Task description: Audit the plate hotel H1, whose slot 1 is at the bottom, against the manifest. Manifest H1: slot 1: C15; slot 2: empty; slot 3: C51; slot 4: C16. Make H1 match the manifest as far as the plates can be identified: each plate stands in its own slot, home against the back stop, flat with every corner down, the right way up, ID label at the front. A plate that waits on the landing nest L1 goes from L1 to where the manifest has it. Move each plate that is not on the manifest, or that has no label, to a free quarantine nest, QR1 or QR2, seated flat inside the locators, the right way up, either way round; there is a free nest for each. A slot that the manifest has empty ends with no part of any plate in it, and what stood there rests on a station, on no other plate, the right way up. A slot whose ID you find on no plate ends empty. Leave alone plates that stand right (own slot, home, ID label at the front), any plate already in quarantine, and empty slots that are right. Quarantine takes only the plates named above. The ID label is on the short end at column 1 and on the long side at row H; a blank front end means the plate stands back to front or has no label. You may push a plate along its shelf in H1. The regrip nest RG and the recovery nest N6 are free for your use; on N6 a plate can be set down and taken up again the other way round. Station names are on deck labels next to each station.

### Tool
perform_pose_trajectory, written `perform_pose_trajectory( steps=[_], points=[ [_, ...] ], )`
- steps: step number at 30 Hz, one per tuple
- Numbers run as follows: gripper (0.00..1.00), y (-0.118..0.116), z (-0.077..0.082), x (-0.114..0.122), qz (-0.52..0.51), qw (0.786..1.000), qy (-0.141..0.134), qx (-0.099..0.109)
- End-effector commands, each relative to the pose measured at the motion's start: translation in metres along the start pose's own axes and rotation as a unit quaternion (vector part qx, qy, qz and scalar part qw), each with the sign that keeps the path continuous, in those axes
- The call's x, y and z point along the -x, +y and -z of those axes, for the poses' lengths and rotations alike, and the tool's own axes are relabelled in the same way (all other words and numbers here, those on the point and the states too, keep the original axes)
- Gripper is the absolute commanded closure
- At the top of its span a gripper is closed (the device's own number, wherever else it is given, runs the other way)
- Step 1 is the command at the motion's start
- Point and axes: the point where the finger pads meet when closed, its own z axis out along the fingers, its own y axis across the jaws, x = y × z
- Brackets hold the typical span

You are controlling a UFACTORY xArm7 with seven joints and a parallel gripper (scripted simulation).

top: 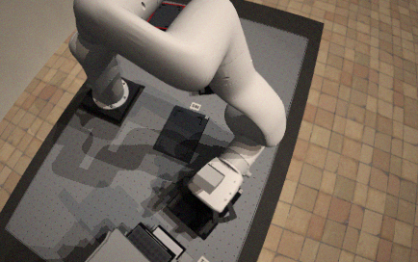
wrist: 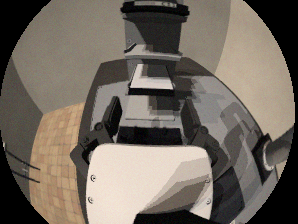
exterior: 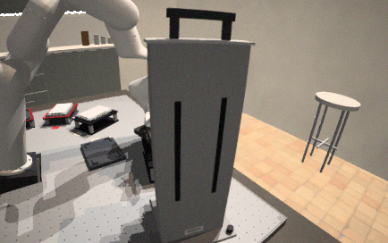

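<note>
A smooth white arm (top: 193,43) is being shown, ending in a boxy white gripper (top: 222,204) with dark fingers.

White round stool (exterior: 337,101) on tan tiled floor (top: 366,120).

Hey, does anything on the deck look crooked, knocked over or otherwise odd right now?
Nothing stands out. The open tool is over a dark nest near the hotel; the two far plates sit flat.
</note>
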Motion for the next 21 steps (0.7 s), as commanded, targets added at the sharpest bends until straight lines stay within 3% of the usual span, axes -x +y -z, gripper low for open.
perform_pose_trajectory(
  steps=[1, 21],
  points=[
    [0.0, -0.001, -0.006, -0.001, -0.002, 1.0, 0.0, 0.0],
    [0.0, -0.001, -0.036, -0.001, -0.002, 1.0, 0.0, 0.0]
  ],
)
